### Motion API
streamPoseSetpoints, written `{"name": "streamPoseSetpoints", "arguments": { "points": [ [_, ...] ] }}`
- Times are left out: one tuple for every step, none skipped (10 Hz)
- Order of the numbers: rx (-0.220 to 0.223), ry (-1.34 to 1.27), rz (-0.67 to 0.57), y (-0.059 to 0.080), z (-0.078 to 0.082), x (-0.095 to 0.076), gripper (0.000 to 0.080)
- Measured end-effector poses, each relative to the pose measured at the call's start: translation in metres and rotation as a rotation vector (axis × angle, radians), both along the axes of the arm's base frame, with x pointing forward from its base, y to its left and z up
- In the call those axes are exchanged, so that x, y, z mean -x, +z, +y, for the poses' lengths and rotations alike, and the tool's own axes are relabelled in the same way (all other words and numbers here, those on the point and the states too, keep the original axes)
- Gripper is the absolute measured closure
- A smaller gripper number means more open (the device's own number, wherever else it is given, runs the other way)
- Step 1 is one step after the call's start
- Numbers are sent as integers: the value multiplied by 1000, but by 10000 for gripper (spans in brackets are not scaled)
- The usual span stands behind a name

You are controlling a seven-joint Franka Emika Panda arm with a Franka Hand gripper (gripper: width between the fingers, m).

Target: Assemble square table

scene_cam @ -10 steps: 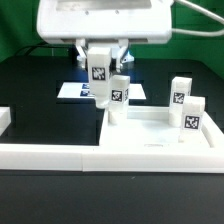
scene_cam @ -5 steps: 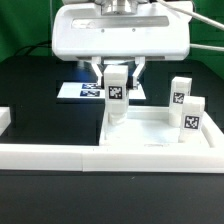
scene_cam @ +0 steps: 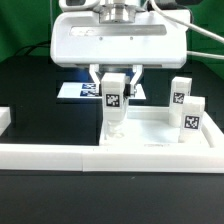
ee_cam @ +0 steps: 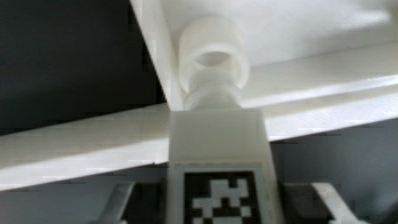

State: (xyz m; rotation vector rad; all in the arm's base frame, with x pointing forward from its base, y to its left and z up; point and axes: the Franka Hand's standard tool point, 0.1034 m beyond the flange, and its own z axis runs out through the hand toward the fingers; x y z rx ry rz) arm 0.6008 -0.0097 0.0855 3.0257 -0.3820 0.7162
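Observation:
My gripper [scene_cam: 113,92] is shut on a white tagged leg [scene_cam: 113,112], which it holds upright. The leg's lower end meets the white square tabletop [scene_cam: 150,137] at its corner on the exterior view's left. In the wrist view the leg [ee_cam: 214,150] runs away from my gripper [ee_cam: 217,200], a finger [ee_cam: 128,196] on each side of its tag. Its round far end rests against the slab [ee_cam: 320,100]. Two more tagged legs [scene_cam: 180,95] [scene_cam: 191,116] stand upright on the slab's side at the exterior view's right.
A long low white border wall [scene_cam: 90,155] runs along the front, with a short piece [scene_cam: 5,118] at the exterior view's left. The marker board [scene_cam: 72,90] lies flat on the black table behind the gripper.
The hand has moved down, and its broad face still faces the exterior camera. The leg moved with it and sits slightly lower. The two legs on the right have not moved.

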Motion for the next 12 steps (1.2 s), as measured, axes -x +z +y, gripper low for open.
{"name": "streamPoseSetpoints", "arguments": {
  "points": [
    [3,0,1,-2,0,0,511],
    [8,-1,-9,-3,-1,-2,511],
    [14,0,-3,-9,0,0,511],
    [15,1,6,-15,1,2,511],
    [18,2,4,-17,2,3,511],
    [23,2,-4,-17,4,2,511],
    [31,3,-17,-17,5,1,511],
    [46,4,-40,-18,5,1,511],
    [68,6,-75,-18,6,0,511],
    [83,7,-99,-18,7,-1,511],
    [86,7,-103,-18,6,0,511],
    [84,7,-99,-19,6,0,436]
  ]
}}
